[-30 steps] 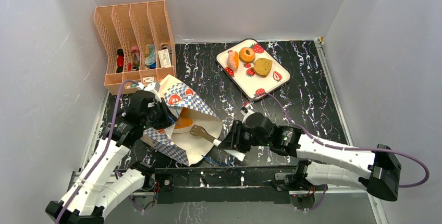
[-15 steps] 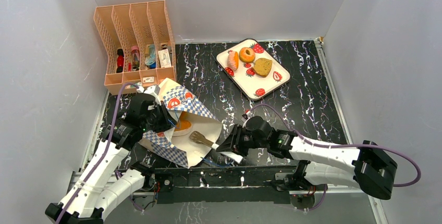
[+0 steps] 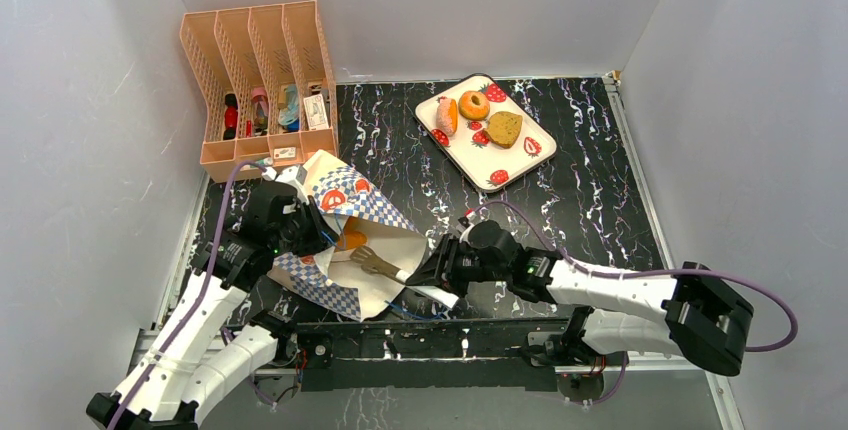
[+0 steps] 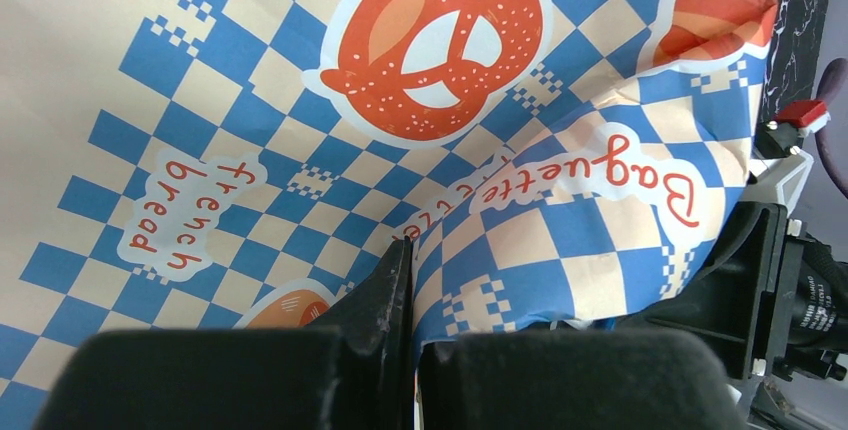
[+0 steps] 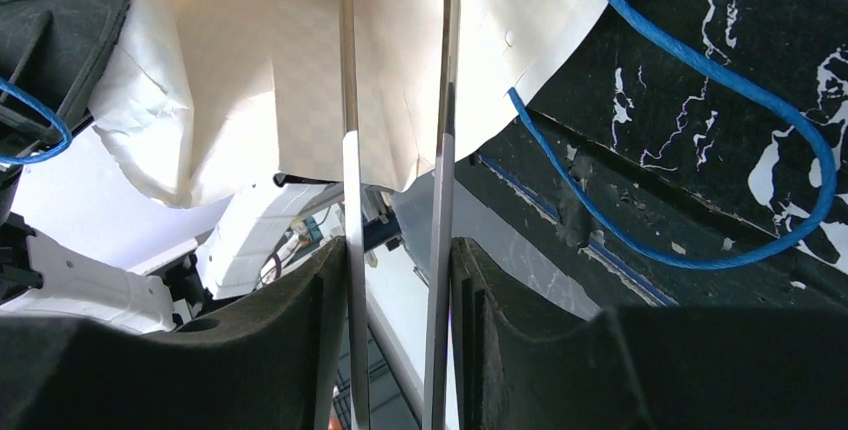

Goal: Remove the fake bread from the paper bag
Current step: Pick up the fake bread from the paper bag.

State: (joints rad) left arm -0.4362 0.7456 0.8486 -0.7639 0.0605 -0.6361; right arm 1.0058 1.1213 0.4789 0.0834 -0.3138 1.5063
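In the lower left of the top view, the paper bag point(image 3: 345, 212) is lying on its side on the black marbled table point(image 3: 590, 200), with its mouth gaping toward the right. The left gripper point(image 3: 308, 233) is pinching the bag's edge at the left side of that mouth. In the left wrist view its black fingers point(image 4: 375, 295) are pressing tight together on a fold of the blue-and-white chequered paper, below a red pretzel logo point(image 4: 437, 45).

At the lower centre of the top view, the right gripper point(image 3: 430, 273) is clamping a pair of metal tongs point(image 3: 385, 265). In the right wrist view the two thin steel arms are running up between the pads, a narrow gap between them, and reaching into the cream inside of the bag. The tongs' tip is sitting inside the mouth, just beside an orange piece of fake bread point(image 3: 352, 240); whether it is touching that piece cannot be told. A blue cord handle point(image 5: 690, 264) is looping out over the table at the right of the wrist view.

In the upper centre, a strawberry-print tray point(image 3: 520, 165) is carrying a ring donut point(image 3: 473, 105), a toast slice point(image 3: 504, 128) and a pinkish roll point(image 3: 445, 116). A peach file rack point(image 3: 258, 45) is standing in the upper left.
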